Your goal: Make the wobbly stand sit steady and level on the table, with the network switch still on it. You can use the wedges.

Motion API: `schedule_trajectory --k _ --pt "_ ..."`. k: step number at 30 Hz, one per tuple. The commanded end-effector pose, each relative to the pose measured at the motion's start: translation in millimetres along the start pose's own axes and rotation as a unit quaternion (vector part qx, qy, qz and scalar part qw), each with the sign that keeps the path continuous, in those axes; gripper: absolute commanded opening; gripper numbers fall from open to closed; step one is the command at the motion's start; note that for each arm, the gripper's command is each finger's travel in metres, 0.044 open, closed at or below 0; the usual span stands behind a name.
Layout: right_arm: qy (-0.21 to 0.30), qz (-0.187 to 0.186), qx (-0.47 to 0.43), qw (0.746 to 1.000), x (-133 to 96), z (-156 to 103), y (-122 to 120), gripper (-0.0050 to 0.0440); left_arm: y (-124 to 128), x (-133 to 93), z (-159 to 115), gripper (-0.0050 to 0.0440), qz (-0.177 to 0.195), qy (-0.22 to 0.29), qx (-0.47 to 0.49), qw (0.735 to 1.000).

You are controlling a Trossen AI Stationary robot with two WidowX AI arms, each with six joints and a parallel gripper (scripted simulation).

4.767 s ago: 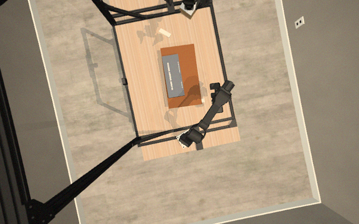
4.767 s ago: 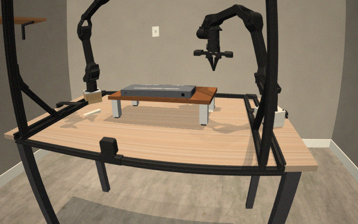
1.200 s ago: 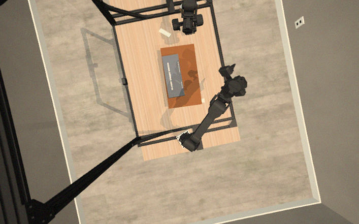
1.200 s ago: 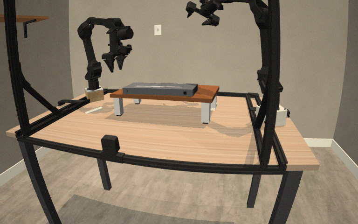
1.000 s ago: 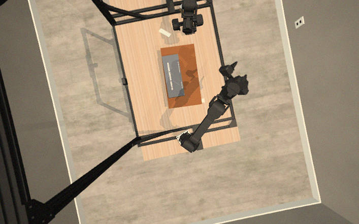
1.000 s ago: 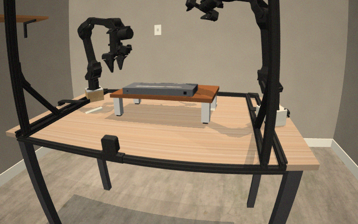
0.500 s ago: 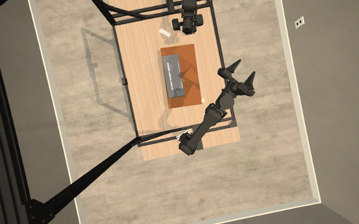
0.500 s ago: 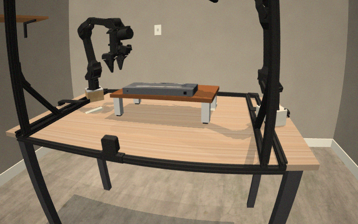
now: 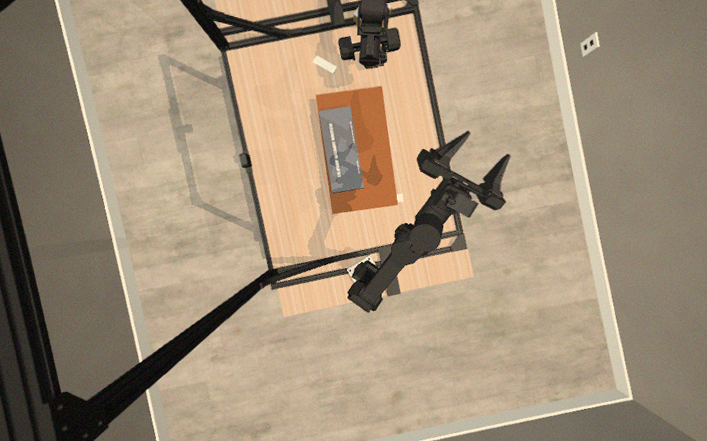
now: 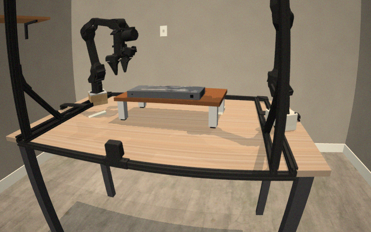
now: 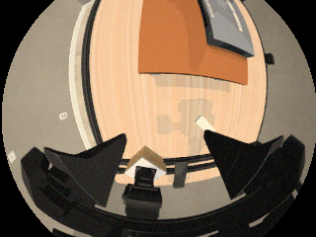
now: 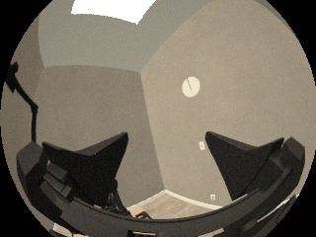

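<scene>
Wedge (image 9: 325, 64) (image 10: 97, 114) (image 11: 203, 122) lying loose by counter's (image 9: 275, 202) (image 10: 164, 152) (image 11: 123, 74) left-arm edge; looks light, stiff, so pinch its long sides imo. Another pale bit (image 9: 400, 198) (image 10: 221, 112) at stand's (image 9: 382, 180) (image 10: 215, 94) (image 11: 168, 44) corner, toward far edge, right-arm end, probably second wedge; can't tell if snug. Switch (image 9: 341, 149) (image 10: 164, 93) (image 11: 227, 30) on top, probably heavyish, could slide. Left gripper (image 9: 370, 44) (image 10: 120, 73) (image 11: 165, 132) and right gripper (image 9: 488, 143) (image 12: 168, 136) both spread wide, empty. Smooth woodgrain top, plain grey-brown walls.
</scene>
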State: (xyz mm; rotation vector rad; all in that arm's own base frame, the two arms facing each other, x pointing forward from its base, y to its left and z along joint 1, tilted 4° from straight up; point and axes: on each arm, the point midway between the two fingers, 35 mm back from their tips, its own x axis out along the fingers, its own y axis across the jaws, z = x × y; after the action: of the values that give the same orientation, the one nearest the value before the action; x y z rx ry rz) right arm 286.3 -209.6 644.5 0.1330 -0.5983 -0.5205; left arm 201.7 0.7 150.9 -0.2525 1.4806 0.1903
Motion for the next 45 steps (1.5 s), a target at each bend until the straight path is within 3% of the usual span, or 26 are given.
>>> schedule_trajectory --k 1,8,14,19,25,32,42,45 --pt "-0.058 0.017 -0.017 0.998 -8 36 12 0.0440 0 0 0 0.0440 0.000 0.000 0.000 1.000" --pt "-0.196 0.050 -0.056 0.978 -40 119 39 0.0440 0 0 0 0.0440 0.000 0.000 0.000 1.000" --pt "-0.196 0.050 -0.056 0.978 -40 119 39 0.0440 0 0 0 0.0440 0.000 0.000 0.000 1.000" --pt "-0.281 0.066 -0.077 0.954 -73 166 55 0.0440 0 0 0 0.0440 0.000 0.000 0.000 1.000" --pt "-0.394 0.079 -0.106 0.909 -121 224 74 0.0440 0 0 0 0.0440 0.000 0.000 0.000 1.000" --pt "-0.399 0.081 -0.104 0.907 -129 226 75 0.0440 0 0 0 0.0440 0.000 0.000 0.000 1.000" --pt "-0.551 0.083 -0.138 0.819 -210 290 97 0.0440 0 0 0 0.0440 0.000 0.000 0.000 1.000" --pt "-0.551 0.083 -0.138 0.819 -210 290 97 0.0440 0 0 0 0.0440 0.000 0.000 0.000 1.000"
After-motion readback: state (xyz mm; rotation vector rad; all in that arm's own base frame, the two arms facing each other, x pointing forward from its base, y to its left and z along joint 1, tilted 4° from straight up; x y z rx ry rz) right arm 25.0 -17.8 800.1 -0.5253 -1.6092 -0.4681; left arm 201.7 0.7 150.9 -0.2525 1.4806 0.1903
